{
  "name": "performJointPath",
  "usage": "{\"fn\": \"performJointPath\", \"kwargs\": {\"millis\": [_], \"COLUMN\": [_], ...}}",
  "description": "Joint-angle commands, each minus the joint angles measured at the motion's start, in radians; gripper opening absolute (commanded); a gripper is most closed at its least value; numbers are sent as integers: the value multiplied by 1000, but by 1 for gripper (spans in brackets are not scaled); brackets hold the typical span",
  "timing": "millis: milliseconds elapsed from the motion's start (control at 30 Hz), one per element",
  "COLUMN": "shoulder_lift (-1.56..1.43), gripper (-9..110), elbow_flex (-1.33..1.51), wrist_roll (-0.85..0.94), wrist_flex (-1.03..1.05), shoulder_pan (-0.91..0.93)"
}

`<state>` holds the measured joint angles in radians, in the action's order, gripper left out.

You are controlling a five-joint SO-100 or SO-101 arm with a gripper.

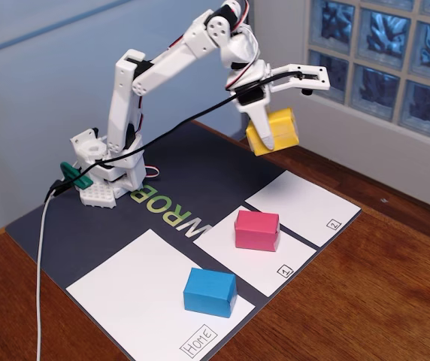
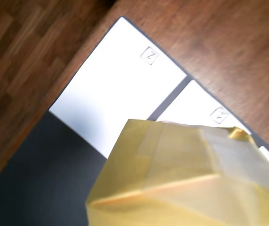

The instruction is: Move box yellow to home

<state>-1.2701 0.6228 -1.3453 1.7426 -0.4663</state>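
In the fixed view my hand (image 1: 266,129) is clamped on the yellow box (image 1: 274,131), which hangs in the air above the dark mat (image 1: 65,226), well clear of it and over the far end of the panel marked 2 (image 1: 305,204). The box is tilted, its long axis running from lower left up to the right, and one finger (image 1: 261,124) crosses its front face; the other finger is hidden behind it. The home (image 1: 136,289) lies at the near left corner of the mat with the blue block (image 1: 210,292) on its right part; its left part is bare. The pink block (image 1: 257,230) stands on the panel marked 1 (image 1: 256,259). In the wrist view the yellow box (image 2: 181,179) fills the lower half, blurred and cut off by the bottom and right edges, so none of my hand shows. Beyond it lie panel 2 (image 2: 120,80), a strip of panel 1 (image 2: 200,110) and the wooden worktop (image 2: 228,47).
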Motion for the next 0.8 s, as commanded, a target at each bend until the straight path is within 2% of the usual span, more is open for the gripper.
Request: {"fn": "performJointPath", "kwargs": {"millis": [0, 167, 467, 767], "shoulder_lift": [-103, -232, -584, -764], "gripper": [0, 0, 0, 0], "elbow_flex": [-23, 121, 586, 887], "wrist_roll": [12, 38, 144, 179], "wrist_flex": [57, 34, -132, -235], "shoulder_pan": [61, 152, 362, 558]}}
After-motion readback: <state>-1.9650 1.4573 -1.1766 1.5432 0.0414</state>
